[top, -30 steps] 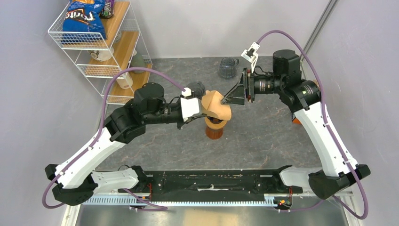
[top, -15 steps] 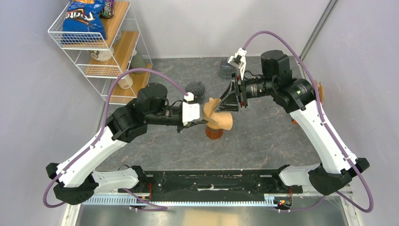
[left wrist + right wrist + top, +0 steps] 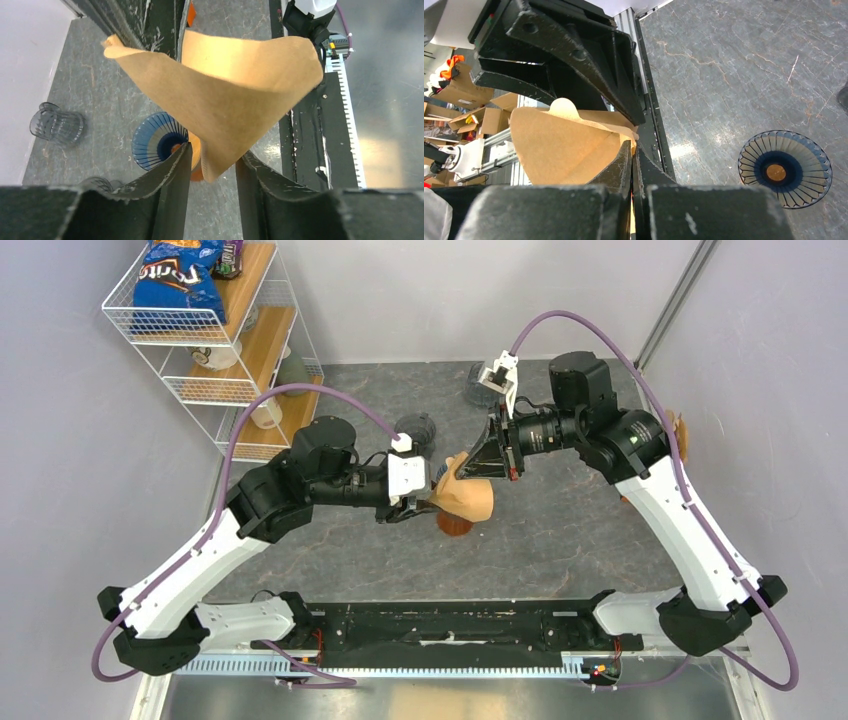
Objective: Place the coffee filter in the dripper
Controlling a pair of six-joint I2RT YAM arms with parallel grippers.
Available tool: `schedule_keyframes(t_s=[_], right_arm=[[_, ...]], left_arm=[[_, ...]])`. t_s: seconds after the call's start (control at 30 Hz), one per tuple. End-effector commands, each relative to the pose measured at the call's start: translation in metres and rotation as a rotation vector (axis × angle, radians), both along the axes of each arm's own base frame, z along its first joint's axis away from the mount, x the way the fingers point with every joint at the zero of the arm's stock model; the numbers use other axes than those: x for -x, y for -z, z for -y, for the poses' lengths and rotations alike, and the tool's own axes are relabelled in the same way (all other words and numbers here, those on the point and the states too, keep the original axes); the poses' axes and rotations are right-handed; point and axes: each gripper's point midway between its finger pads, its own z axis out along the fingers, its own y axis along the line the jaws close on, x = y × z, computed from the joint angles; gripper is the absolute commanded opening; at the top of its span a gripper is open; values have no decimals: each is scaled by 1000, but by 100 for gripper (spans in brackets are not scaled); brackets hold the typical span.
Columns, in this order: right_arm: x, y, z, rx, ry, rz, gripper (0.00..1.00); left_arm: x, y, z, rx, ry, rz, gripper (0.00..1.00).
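While the right gripper [image 3: 632, 145] is closed tight on the rim of the filter [image 3: 559, 145], the left gripper [image 3: 214, 155] stands partly open. Its fingers [image 3: 170, 175] are set apart, and the paper's pointed end hangs down between them. A sliver of space shows on one side of that point; on the other side I cannot tell whether the paper touches the finger.

The filter is a brown paper cone, spread open at the top with its point low. It is held in the air between the two arms over the middle of the table [image 3: 560, 530]. The right arm grips it from the far right and the left arm reaches in from the left.

The dripper [image 3: 785, 170] stands on the table under the filter. It is a dark, ribbed funnel with an orange-brown centre, and the filter is above it, not in it. From the top camera the paper covers most of the dripper, and only an orange edge shows at the near side. From the left wrist the dripper's mouth lies below and to one side of the paper's point, partly behind one finger. From the right wrist it sits well off to the side of the closed fingers, whole and uncovered.

Farther back on the table stands a glass mug [image 3: 485, 385]. At the far left corner is a wire rack [image 3: 200, 330] with a bag of chips [image 3: 180, 275] on its top shelf.
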Motion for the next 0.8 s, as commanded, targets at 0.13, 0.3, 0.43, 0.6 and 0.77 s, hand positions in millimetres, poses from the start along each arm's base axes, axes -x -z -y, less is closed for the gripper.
schedule_keyframes(t_s=[0.13, 0.3, 0.43, 0.6, 0.77], right_arm=[[16, -28, 3, -78, -28, 47, 0], [16, -32, 0, -97, -34, 28, 0], [14, -33, -1, -97, -28, 28, 0], [12, -25, 1, -76, -1, 26, 0], [9, -26, 2, -73, 14, 43, 0]], left_arm=[[-8, 4, -15, 14, -88, 0, 52], [-3, 3, -5, 31, -38, -19, 52], [-4, -6, 3, 68, -31, -35, 44], [2, -15, 1, 91, -9, -33, 13], [14, -9, -2, 75, 43, -46, 2]])
